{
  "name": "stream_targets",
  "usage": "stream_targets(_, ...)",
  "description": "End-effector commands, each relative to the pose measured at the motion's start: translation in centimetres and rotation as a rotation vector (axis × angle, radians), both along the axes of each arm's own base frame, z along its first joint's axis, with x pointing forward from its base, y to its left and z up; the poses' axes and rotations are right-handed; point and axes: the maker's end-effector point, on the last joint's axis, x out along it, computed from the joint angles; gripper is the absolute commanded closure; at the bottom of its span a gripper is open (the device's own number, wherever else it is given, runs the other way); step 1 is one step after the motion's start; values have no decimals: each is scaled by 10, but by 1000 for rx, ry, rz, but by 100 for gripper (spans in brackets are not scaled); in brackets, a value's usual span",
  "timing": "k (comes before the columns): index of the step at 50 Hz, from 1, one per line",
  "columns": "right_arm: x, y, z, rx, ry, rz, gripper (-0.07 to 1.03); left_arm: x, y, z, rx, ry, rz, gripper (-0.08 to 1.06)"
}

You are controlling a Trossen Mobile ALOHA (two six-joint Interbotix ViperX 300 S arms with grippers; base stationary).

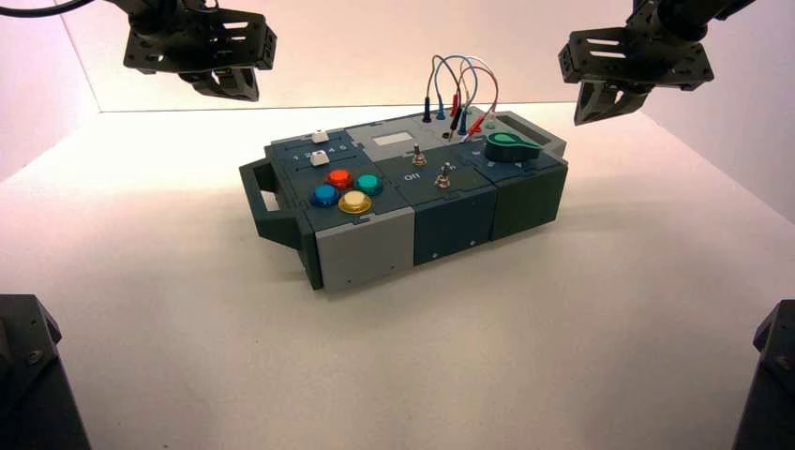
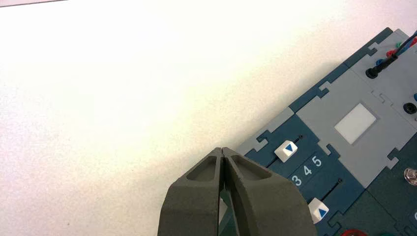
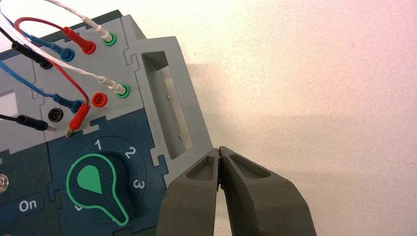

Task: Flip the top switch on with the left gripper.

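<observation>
The left gripper [image 1: 228, 86] hangs low above the table [image 1: 169, 309], to the left of the box [image 1: 403, 202], close to it. Its two fingers [image 2: 196, 196] are pressed together into a single point, which suits the job: a narrow closed tip can nudge a small lever without catching its neighbours. In its wrist view that tip sits over the box's left edge, near the two white sliders [image 2: 286, 150] and the printed numbers beside them, so it is not yet lined up with its target.

On the box's left part sit four round buttons, red [image 1: 339, 177], green [image 1: 368, 184], blue [image 1: 324, 195] and yellow [image 1: 354, 202]. Toward the middle stands the top switch [image 1: 419, 157], a tiny silver lever beside white lettering, with a second similar switch [image 1: 444, 175] just in front of it. Nothing touches either one, so the flip looks not yet begun; I judge the arm must travel right to reach it.

Behind the switches, looped wires [image 1: 455, 89] plug into sockets, and a green knob [image 1: 511, 145] sits on the right part.

The right gripper [image 1: 614, 98] is parked low at the right, its fingers [image 3: 196, 196] also closed together, hovering just off the box's right handle [image 3: 169, 98], out of the way.
</observation>
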Motion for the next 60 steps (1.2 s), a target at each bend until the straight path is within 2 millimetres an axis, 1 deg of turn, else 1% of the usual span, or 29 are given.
stream_targets(1,10,2,12,8,-39,-1,99,9,-5,12,-8,-39,-8,101)
stream_targets(19,10,2,13,9,-39,-2,99,10,-5,14,-9,-42,-9,101)
stream_targets(28,11,9,12,10,-39,15,99,8,-7,12,-7,-21,-17,101)
stream_targets(34,13,15,10,7,-34,34,99,7,-15,13,-3,-5,-43,101)
stream_targets(43,18,27,4,4,-23,67,99,0,-42,17,20,28,-148,101)
stream_targets(45,18,28,3,3,-20,70,99,0,-44,17,23,32,-158,101)
stream_targets(47,20,30,3,5,-14,73,99,-2,-52,18,26,40,-183,101)
stream_targets(60,27,31,0,0,-9,80,99,-10,-71,25,25,55,-244,101)
